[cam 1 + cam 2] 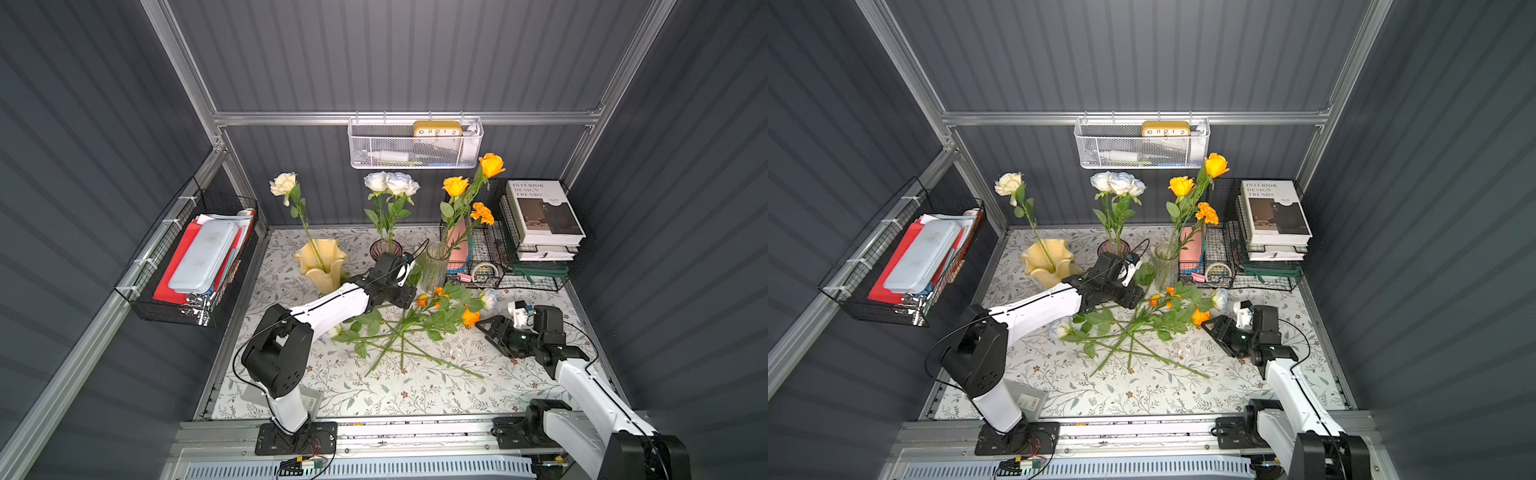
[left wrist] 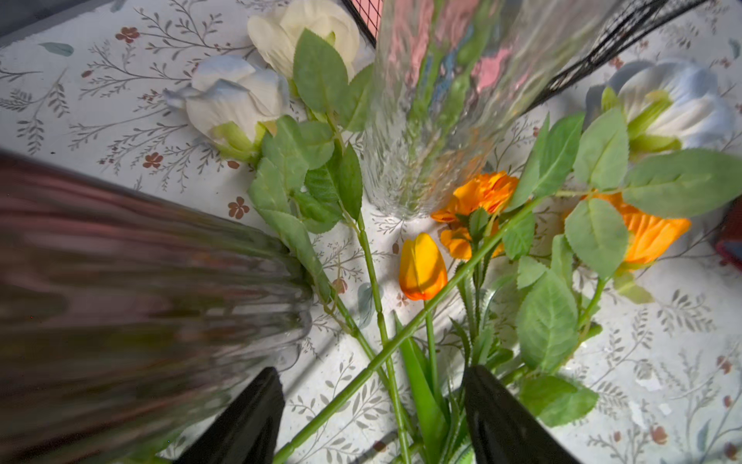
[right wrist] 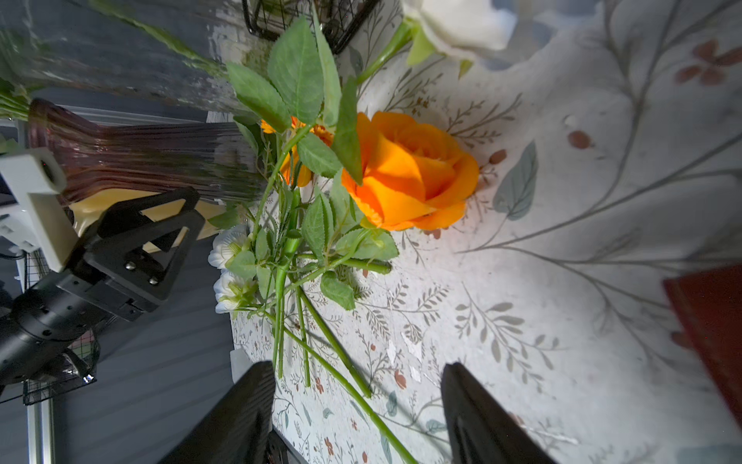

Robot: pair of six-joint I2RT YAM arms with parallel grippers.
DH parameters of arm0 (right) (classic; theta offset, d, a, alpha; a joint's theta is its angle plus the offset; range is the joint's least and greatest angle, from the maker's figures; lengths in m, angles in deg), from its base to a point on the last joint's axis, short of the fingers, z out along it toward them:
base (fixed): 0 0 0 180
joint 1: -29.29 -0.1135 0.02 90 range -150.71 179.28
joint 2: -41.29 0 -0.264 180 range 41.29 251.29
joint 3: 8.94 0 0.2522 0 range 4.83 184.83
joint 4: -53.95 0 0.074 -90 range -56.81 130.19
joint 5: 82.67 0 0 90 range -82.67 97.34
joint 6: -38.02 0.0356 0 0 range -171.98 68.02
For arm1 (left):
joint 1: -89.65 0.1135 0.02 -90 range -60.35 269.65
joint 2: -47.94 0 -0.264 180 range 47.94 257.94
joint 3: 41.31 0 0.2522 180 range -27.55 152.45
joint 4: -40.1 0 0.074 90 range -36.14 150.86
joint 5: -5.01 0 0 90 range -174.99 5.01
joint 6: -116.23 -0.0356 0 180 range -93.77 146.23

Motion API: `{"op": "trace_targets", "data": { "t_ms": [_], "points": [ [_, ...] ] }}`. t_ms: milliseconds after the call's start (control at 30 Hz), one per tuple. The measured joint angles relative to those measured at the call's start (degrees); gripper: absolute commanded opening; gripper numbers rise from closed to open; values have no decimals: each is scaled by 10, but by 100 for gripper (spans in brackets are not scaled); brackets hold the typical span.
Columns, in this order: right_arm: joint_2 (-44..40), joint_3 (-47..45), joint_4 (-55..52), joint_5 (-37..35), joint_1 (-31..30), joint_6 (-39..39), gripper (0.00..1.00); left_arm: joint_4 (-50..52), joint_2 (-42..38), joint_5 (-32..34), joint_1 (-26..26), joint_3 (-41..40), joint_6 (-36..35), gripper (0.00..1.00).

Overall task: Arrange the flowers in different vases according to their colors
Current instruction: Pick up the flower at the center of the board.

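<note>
While above flowers (image 1: 415, 322), left tool (image 2: 372, 375) beside purple vase (image 2: 140, 301) (clear vase (image 2: 433, 120) near)

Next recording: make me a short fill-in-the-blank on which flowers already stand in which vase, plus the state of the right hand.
1. The pale yellow ruffled vase holds a single ___ rose.
2. The white roses stand in the ___ glass vase.
3. The clear glass cylinder holds only yellow and ___ blooms.
4. The right hand is ___ and empty.
Missing words: cream, purple, orange, open.
</note>
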Motion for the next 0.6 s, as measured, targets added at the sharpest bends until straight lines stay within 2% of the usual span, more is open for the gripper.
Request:
{"op": "trace_targets", "data": {
  "t_ms": [167, 333, 600],
  "points": [
    [-1, -7, -1, 0, 9, 0, 71, 21, 21, -8, -1, 26, -51, 73],
    [13, -7, 0, 7, 11, 0, 71, 27, 76, 13, -9, 71, -88, 72],
    [23, -7, 1, 14, 14, -2, 71, 40, 116, 29, -12, 75, -122, 71]
  ]
}}
